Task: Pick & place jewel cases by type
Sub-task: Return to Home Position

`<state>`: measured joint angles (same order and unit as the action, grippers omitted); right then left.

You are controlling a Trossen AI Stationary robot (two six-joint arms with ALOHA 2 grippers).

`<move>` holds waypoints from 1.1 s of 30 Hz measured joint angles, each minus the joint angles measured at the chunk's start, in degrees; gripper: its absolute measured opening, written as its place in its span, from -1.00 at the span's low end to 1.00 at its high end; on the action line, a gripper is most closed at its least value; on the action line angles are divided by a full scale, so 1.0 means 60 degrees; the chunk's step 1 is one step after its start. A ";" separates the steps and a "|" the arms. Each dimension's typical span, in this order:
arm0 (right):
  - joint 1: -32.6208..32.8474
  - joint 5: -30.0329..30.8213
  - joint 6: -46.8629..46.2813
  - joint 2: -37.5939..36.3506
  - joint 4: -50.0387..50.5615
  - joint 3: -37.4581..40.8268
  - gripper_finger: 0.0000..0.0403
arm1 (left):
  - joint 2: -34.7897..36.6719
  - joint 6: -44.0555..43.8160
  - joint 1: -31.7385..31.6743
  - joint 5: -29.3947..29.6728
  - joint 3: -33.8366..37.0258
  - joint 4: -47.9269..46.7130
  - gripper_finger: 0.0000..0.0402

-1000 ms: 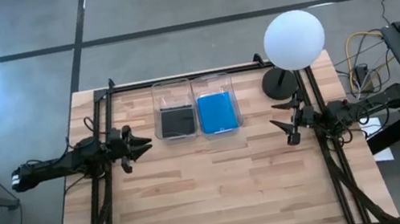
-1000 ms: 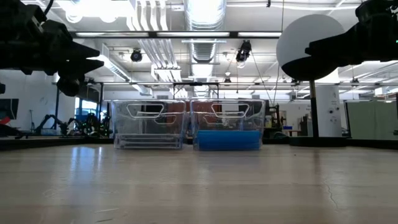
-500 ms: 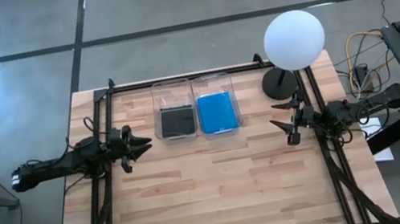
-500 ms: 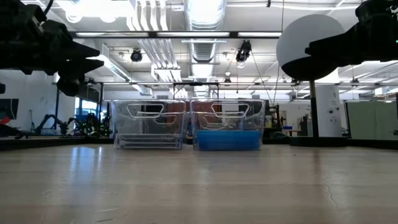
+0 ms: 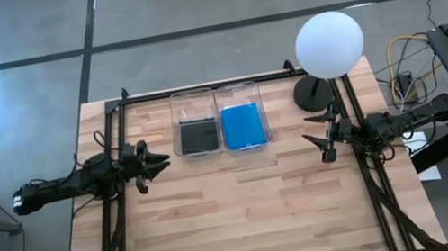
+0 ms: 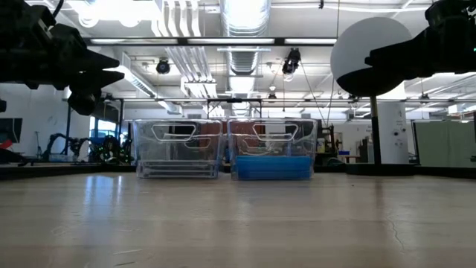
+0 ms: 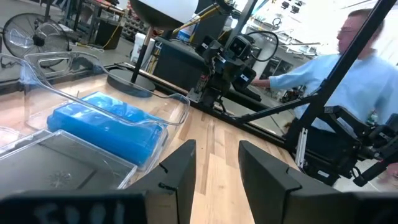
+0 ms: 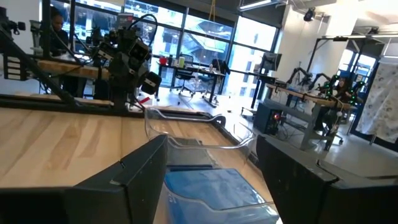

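The dark jewel cases (image 5: 198, 135) lie stacked flat in the left clear bin (image 5: 190, 99). The blue jewel cases (image 5: 242, 126) lie stacked flat in the right clear bin (image 5: 237, 89); the low view shows the blue stack (image 6: 273, 167) on that bin's floor. My left gripper (image 5: 161, 161) hovers open above the table, left of the bins, holding nothing. My right gripper (image 5: 310, 141) hovers open to the right of the bins, also holding nothing. The left wrist view shows the blue stack (image 7: 106, 124) beyond my left gripper's (image 7: 216, 165) two fingers.
A lamp with a white globe (image 5: 329, 43) and a round dark base (image 5: 312, 92) stands at the table's far right corner. Black frame rails (image 5: 199, 87) run along the far edge and both sides. A person in a light blue shirt (image 7: 323, 74) is beyond the right edge.
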<state>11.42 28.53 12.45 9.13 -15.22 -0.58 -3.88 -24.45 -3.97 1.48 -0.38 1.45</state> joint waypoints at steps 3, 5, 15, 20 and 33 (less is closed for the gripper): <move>0.0000 0.0000 -0.0004 0.0000 0.0000 0.0000 0.19 | 0.0000 0.0000 -0.0007 0.0000 0.0004 0.0004 -0.48; 0.0000 0.0000 -0.0004 0.0000 0.0000 0.0000 0.18 | 0.0000 0.0001 -0.0007 0.0000 0.0004 0.0004 -0.48; 0.0000 0.0000 -0.0004 0.0000 0.0000 0.0000 0.21 | 0.0000 0.0003 -0.0004 -0.0004 0.0004 0.0011 -0.48; 0.0000 0.0000 0.0000 0.0000 0.0000 0.0000 0.19 | 0.0000 0.0004 -0.0004 -0.0004 0.0004 0.0015 -0.48; 0.0001 -0.0001 -0.0001 0.0003 -0.0001 0.0000 0.21 | 0.0000 0.0004 0.0004 -0.0007 0.0004 0.0047 -0.48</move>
<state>11.43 28.53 12.44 9.14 -15.23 -0.58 -3.88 -24.43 -3.95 1.43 -0.36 1.74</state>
